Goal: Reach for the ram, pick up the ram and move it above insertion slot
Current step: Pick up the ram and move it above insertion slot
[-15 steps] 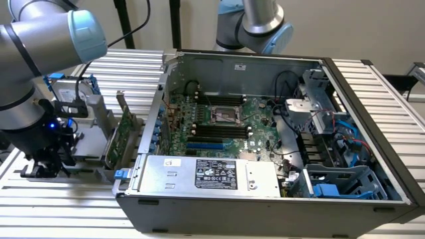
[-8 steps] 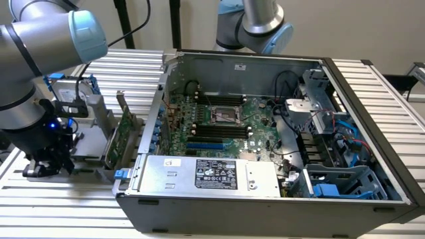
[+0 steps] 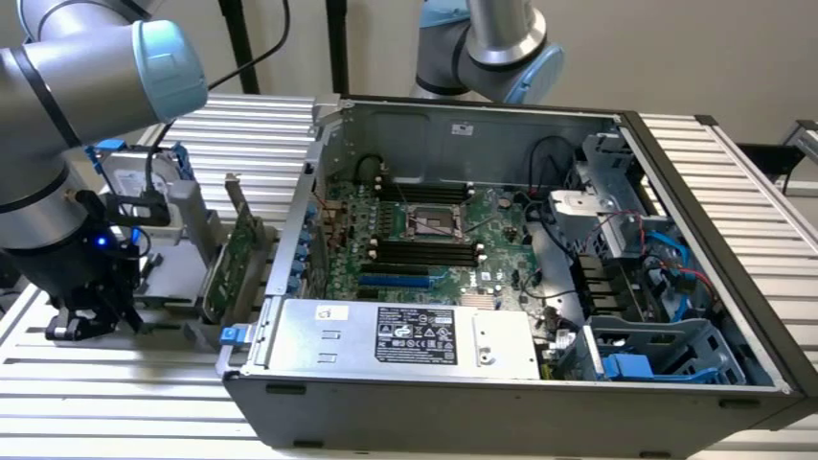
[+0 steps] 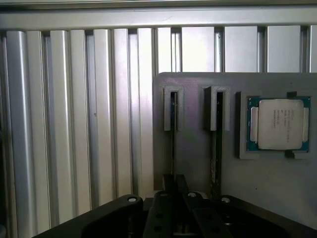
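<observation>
One thin green ram stick (image 4: 173,139) of two is clamped in the black gripper's (image 4: 174,179) narrowed jaws, at eight o'clock in the exterior view.

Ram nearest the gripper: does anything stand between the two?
Nothing visible does. The gripper is lined up with the ram, which stands on edge in a slot of the grey holder. A second stick and a processor sit off to the side.

Exterior view: high, angled down onto computer case (image 3: 511,240). Wrist view: close, facing gray holder (image 4: 193,148) and table slats (image 4: 74,124), probably shared.
</observation>
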You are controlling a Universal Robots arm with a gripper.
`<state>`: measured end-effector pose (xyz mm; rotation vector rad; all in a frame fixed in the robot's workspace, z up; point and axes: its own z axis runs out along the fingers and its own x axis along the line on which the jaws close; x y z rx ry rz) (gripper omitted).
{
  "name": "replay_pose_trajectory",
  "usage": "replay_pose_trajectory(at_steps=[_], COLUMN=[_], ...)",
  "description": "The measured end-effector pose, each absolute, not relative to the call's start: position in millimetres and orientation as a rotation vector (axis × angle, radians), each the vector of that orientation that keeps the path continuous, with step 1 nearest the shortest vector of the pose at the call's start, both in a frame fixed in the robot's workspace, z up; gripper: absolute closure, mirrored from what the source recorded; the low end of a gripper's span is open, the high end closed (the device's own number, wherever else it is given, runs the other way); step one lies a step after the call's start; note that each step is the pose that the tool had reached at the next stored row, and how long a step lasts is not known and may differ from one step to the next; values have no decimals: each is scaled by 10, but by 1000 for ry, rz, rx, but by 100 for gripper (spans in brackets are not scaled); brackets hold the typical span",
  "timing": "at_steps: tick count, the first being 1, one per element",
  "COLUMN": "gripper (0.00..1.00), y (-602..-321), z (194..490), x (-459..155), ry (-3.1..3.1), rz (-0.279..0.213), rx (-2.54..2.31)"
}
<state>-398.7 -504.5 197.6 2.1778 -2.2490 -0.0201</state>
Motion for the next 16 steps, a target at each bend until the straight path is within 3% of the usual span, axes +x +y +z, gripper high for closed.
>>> replay_pose_trajectory(at_steps=[16], gripper=[87], y=[-5080], z=[1976], x=[-3988], ry=[-2229], rz=[-12], rx=[2166])
